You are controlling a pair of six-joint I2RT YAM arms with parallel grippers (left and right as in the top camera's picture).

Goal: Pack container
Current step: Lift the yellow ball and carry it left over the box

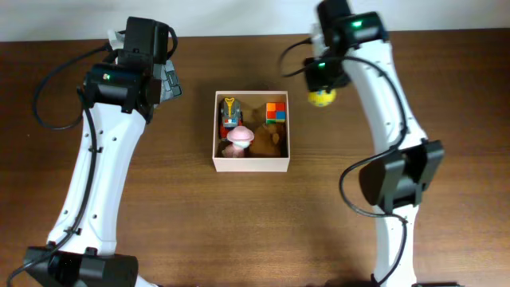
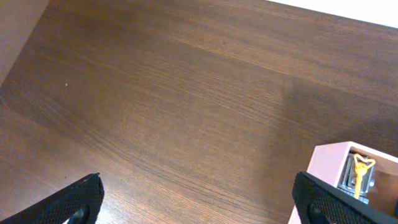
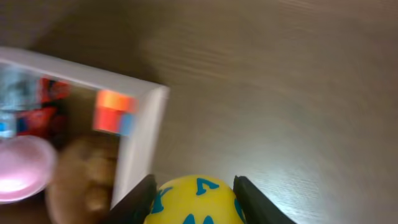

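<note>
The container [image 1: 251, 166], a shallow square box with pale walls, sits mid-table and holds several small toys. Its corner also shows in the left wrist view [image 2: 328, 167] and its rim in the right wrist view [image 3: 140, 134]. A yellow ball with blue marks [image 3: 196, 200] sits between the black fingers of my right gripper [image 3: 194, 182], which is shut on it just outside the box's right wall. From overhead the ball [image 1: 322, 98] hangs to the right of the box's far corner. My left gripper [image 2: 199, 198] is open over bare wood, left of the box.
Inside the box lie a pink toy [image 1: 237, 139], a brown plush [image 1: 268, 140], a multicoloured cube [image 1: 276, 112] and a grey-and-yellow toy [image 1: 230, 112]. The dark wooden table [image 1: 398, 80] surrounds it. The right wrist view is blurred.
</note>
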